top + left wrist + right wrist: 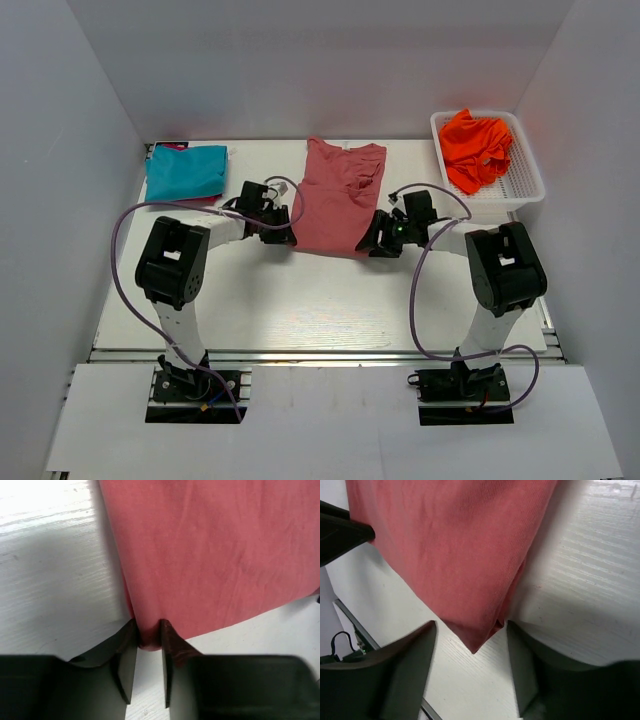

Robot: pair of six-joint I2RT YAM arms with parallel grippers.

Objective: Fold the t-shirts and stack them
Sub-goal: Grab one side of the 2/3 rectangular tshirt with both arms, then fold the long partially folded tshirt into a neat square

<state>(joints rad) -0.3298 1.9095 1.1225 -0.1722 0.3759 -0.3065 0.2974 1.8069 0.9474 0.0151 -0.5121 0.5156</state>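
Two near corners of the dusty-red t-shirt (338,205) are mine to mind — my left gripper (148,630) pinches one; my right gripper (471,625) gapes around the other, seemingly not touching.

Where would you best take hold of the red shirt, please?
Grip the shirt by its two near hem corners, coming in low from the near side: it lies flat, collar far, hem near, so the corners jut out.

A folded shirt (186,172) lies in the table's (300,300) far left corner; a basket (522,172) in the far right corner holds a crumpled shirt (476,148); a spread shirt (335,200) lies between them by the far edge; the left gripper (289,232) and the right gripper (368,245) sit at its near corners.
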